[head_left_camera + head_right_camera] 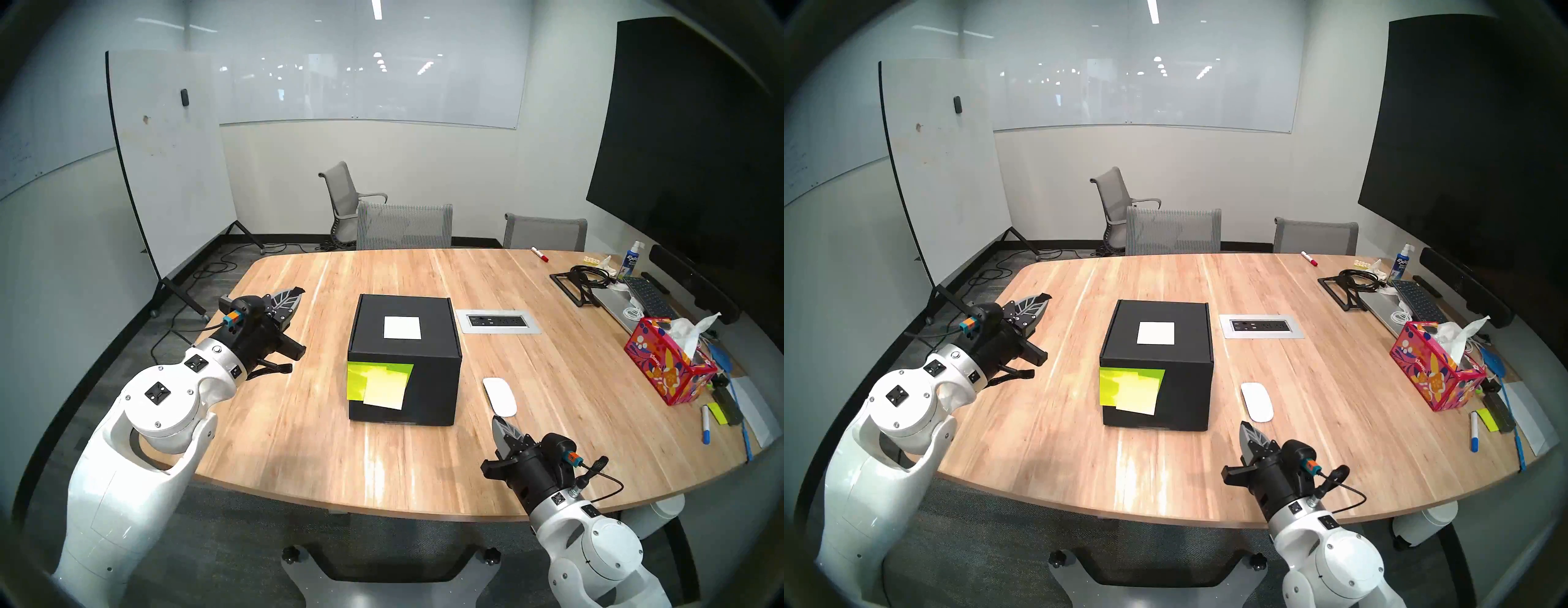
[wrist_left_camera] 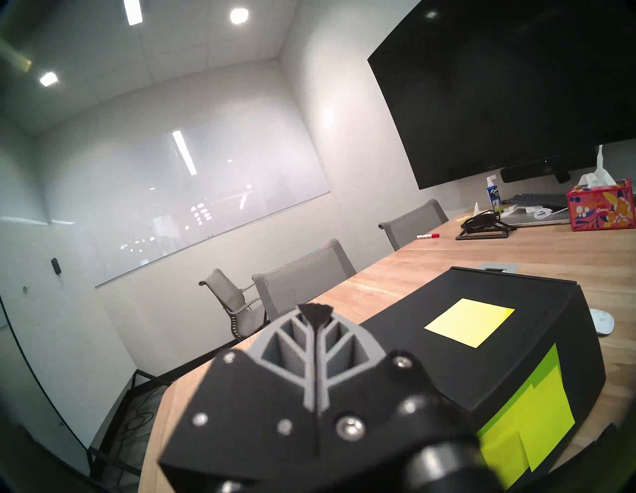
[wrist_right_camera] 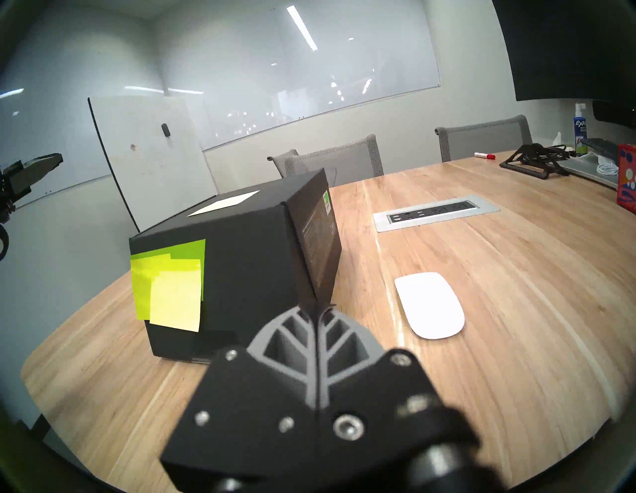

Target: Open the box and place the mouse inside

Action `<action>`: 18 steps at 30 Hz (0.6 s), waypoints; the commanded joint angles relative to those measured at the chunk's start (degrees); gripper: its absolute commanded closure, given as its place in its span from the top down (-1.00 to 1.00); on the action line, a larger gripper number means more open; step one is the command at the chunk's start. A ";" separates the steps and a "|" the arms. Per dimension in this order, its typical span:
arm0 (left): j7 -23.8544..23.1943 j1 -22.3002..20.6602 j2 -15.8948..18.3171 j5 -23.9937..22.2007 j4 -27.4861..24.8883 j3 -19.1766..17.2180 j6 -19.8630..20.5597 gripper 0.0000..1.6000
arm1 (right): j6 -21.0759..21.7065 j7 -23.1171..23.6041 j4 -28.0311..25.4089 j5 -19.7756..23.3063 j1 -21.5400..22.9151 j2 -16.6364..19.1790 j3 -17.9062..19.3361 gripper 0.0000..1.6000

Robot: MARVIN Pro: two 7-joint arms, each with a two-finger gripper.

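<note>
Standing mid-desk (image 1: 297, 424), the closed box (image 1: 405, 358) lies between both arms. The left hand (image 1: 292, 295), fingers shut and empty, hovers left of it. The mouse (image 1: 499, 396) lies lengthwise just ahead of the right hand (image 1: 498, 426), likewise shut and empty.

One box (image 1: 405, 365), one mouse (image 1: 499, 396), three chairs (image 1: 405, 227).

Wooden table (image 1: 551, 348), grey mesh chairs (image 1: 405, 225), wall whiteboard (image 1: 369, 68), dark screen (image 1: 687, 140), possibly carpeted floor.
</note>
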 commanded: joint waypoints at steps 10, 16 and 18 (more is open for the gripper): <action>0.39 0.34 1.02 2.45 -1.17 0.50 0.72 -1.00 | -0.24 1.59 1.36 2.02 0.03 0.68 2.99 -1.00; -1.31 0.23 2.18 2.41 1.14 0.17 -0.60 -1.00 | -0.31 2.05 1.89 2.21 0.80 0.76 3.03 -1.00; -1.56 0.24 2.18 2.69 2.24 0.19 -1.47 -1.00 | -0.41 2.16 1.99 2.21 0.89 0.75 3.03 -1.00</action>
